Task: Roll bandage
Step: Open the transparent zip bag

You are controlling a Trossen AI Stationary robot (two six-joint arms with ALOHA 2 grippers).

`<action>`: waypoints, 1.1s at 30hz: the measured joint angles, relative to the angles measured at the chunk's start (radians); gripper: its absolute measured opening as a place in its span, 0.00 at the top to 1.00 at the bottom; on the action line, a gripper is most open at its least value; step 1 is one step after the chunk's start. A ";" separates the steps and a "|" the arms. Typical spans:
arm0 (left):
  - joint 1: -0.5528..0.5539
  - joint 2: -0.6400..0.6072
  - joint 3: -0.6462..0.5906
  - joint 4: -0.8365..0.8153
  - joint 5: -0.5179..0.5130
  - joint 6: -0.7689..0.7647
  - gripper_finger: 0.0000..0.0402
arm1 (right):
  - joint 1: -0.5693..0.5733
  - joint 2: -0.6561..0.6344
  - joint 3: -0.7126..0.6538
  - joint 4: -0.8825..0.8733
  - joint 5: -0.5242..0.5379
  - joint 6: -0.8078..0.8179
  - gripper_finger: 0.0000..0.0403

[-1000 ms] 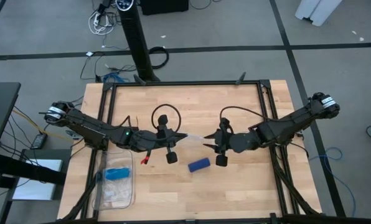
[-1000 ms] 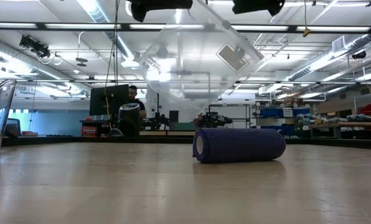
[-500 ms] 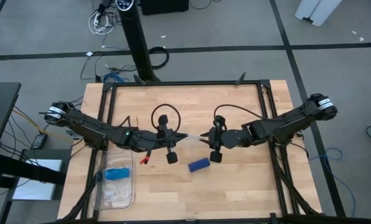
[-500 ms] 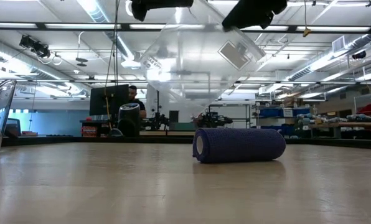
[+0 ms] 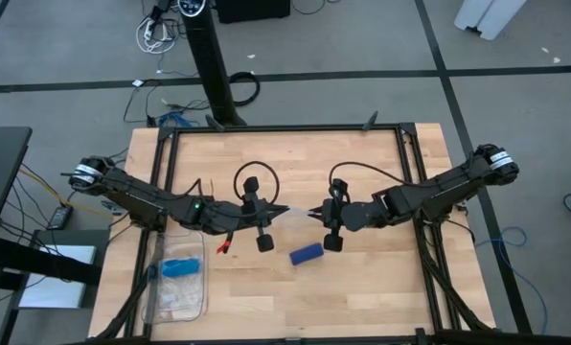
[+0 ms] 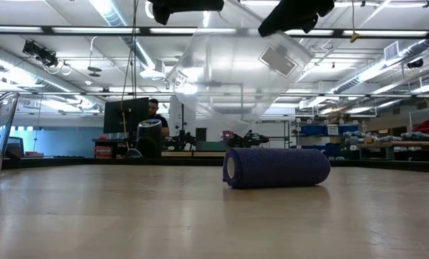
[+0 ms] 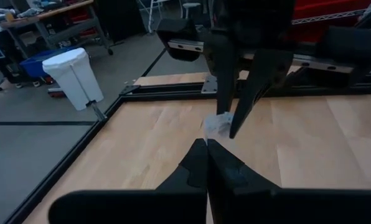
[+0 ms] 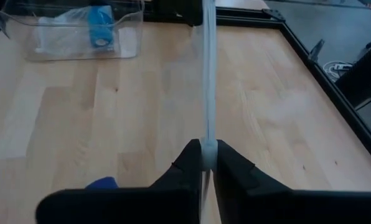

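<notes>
A wooden table (image 5: 295, 172) fills the high view's centre above grey floor. The rolled bandage (image 5: 306, 253) lies lower centre. 2 arms meet mid-frame: left gripper (image 5: 284, 210) and right gripper (image 5: 313, 211) both pinch a clear plastic bag (image 6: 232, 72) aloft

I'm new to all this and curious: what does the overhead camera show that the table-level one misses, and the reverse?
Only the high view shows both arms whole, the left gripper and right gripper shut on the clear bag, and a plastic bin. Only the low view shows the bag hanging open and a person behind. Both show the rolled bandage on the table.
</notes>
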 joint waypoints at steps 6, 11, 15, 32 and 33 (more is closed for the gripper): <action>0.000 0.000 0.000 -0.005 0.000 0.000 1.00 | 0.000 0.000 0.002 -0.025 -0.008 0.015 0.94; 0.000 -0.005 0.000 -0.015 -0.018 0.001 1.00 | 0.001 0.000 -0.001 -0.072 -0.034 0.037 0.92; 0.000 -0.012 0.000 -0.026 -0.019 0.003 1.00 | 0.000 -0.001 0.000 -0.113 -0.032 0.078 0.93; -0.008 -0.075 0.002 -0.085 -0.043 0.000 1.00 | 0.024 -0.015 -0.004 -0.228 -0.055 0.146 0.84; -0.008 -0.074 0.001 -0.092 -0.042 0.000 1.00 | 0.036 -0.024 -0.004 -0.228 -0.042 0.146 0.82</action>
